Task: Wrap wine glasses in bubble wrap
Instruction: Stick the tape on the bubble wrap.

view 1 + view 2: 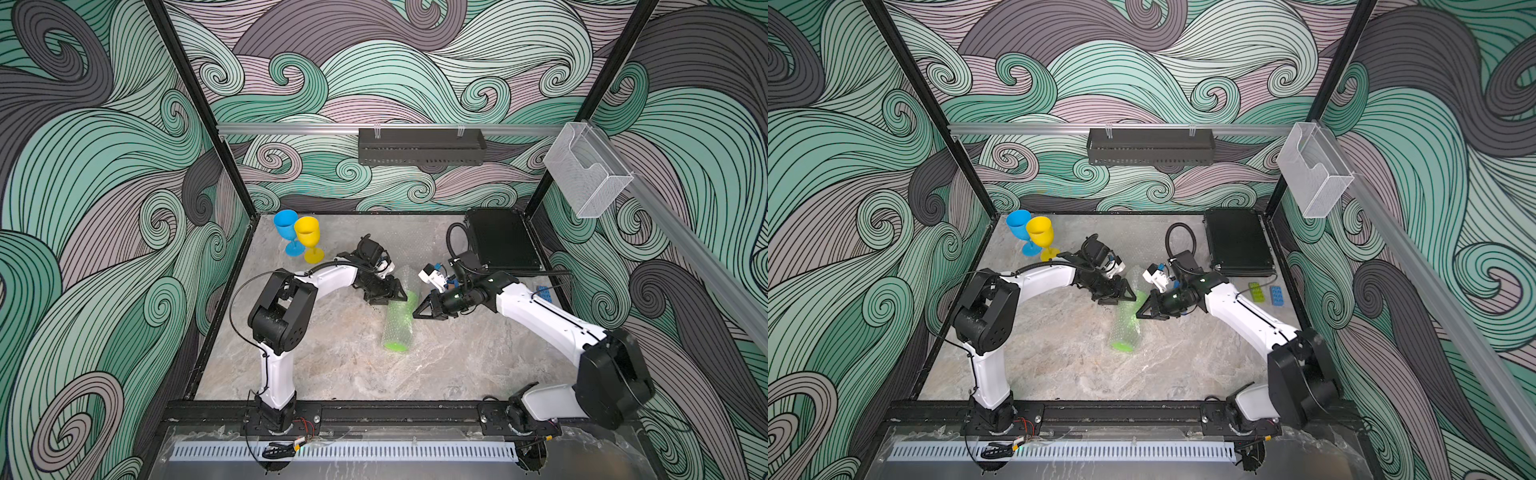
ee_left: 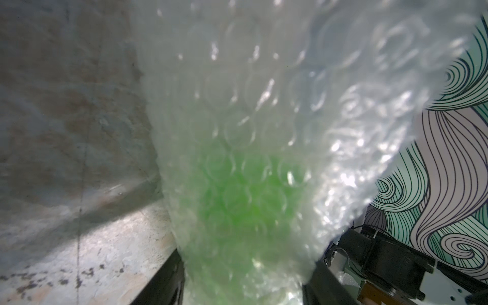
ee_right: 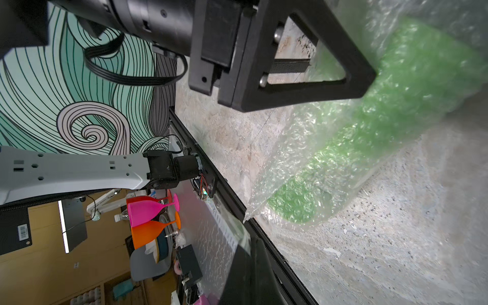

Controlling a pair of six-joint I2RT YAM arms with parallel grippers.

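Observation:
A green wine glass (image 1: 397, 328) lies on the table rolled in bubble wrap (image 1: 405, 282), open end toward the front, in both top views. My left gripper (image 1: 395, 297) is part open around the far part of this roll. In the left wrist view the wrapped green wine glass (image 2: 245, 200) fills the gap between the fingers (image 2: 163, 280). My right gripper (image 1: 417, 313) is shut at the roll's right side, and a hazy flap of bubble wrap (image 3: 383, 250) runs from the roll toward it. The blue wine glass (image 1: 286, 226) and yellow wine glass (image 1: 307, 237) stand upright at the back left.
A black flat case (image 1: 503, 245) lies at the back right. A flat blue piece (image 1: 1277, 296) and a green one (image 1: 1255, 291) lie beside my right arm. A black basket (image 1: 419, 145) and a clear holder (image 1: 586, 174) hang on the rails.

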